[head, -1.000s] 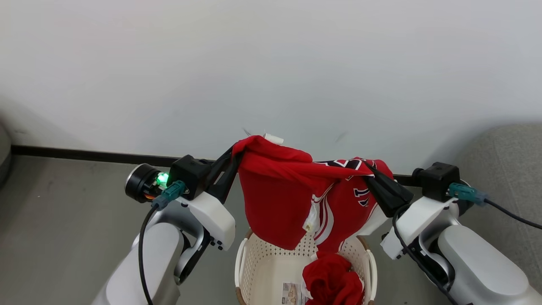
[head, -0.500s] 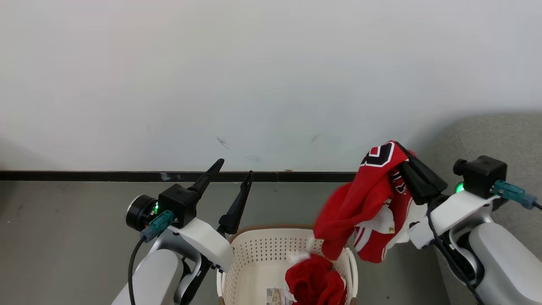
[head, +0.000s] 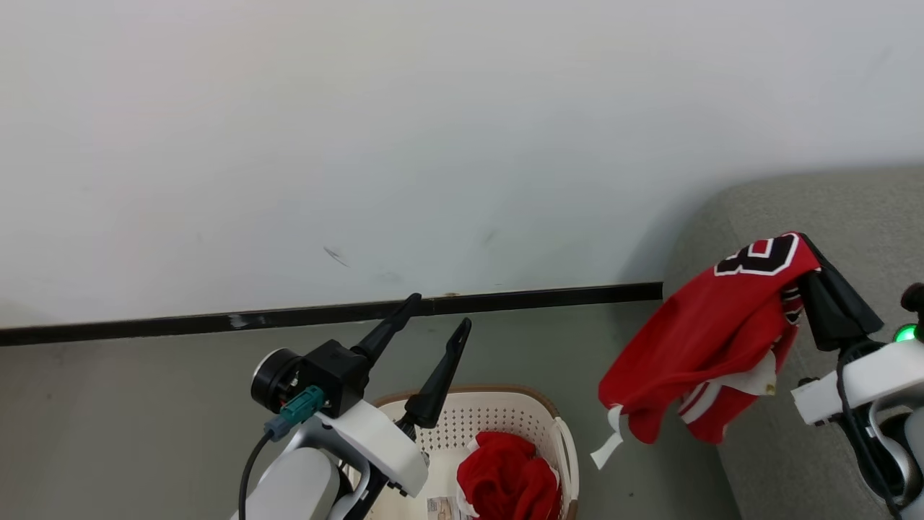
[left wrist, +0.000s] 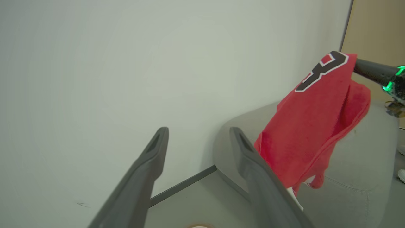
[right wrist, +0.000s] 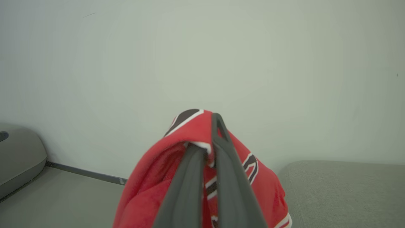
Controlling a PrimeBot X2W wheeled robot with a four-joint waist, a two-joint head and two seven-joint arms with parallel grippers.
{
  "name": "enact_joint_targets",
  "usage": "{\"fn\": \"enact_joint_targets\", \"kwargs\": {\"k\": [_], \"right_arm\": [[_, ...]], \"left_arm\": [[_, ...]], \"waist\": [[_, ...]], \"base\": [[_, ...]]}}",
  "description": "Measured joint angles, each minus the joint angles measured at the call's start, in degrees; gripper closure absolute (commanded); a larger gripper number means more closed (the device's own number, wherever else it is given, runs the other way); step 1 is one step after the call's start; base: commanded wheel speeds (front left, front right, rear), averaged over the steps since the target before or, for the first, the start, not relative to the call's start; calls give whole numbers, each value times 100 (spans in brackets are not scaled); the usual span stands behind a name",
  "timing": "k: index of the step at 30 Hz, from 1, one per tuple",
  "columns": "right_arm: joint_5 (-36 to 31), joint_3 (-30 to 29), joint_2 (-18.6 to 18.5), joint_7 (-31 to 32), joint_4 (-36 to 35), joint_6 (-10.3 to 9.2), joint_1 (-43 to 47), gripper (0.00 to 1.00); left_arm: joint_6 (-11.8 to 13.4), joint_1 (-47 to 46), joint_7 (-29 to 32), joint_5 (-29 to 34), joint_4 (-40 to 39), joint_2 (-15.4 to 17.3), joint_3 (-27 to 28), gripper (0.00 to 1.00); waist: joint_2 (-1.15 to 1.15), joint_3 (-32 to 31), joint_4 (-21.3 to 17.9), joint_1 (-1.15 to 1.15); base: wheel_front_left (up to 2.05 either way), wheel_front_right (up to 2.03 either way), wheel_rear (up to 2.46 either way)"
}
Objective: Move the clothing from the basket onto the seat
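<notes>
Moved: the held jersey [head: 711, 347] is now swinging right, away from over the basket [head: 538, 399] toward the seat [head: 859, 209]; my camera is turning too.
Left gripper [head: 439, 310]: it is no longer holding the cloth; it is standing wide open, empty, above the basket's rim.
Right gripper [head: 805, 249]: it is pinching the held jersey's top, fingers closed tight.
Progress: the held jersey is hanging at the seat's edge, not laid down; a second jersey [head: 505, 480] is waiting inside the basket.
</notes>
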Motion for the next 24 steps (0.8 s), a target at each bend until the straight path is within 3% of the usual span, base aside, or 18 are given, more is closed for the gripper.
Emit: {"fn": "enact_joint_targets", "kwargs": {"k": [11,24], "right_arm": [[-176,-948,124,0,-367,0,878,100],[-501,-1405,271,0,-799,-1,1734,100]], "left_arm": [[-102,88,-46,-179,-29,-43,-467,0],[-149,140,-98,-250,-16,-67,-915,0]], "waist": [[0,-8,-485,0],[0,37,-1199,0]], "base": [[0,0,0],[0,0,0]]}}
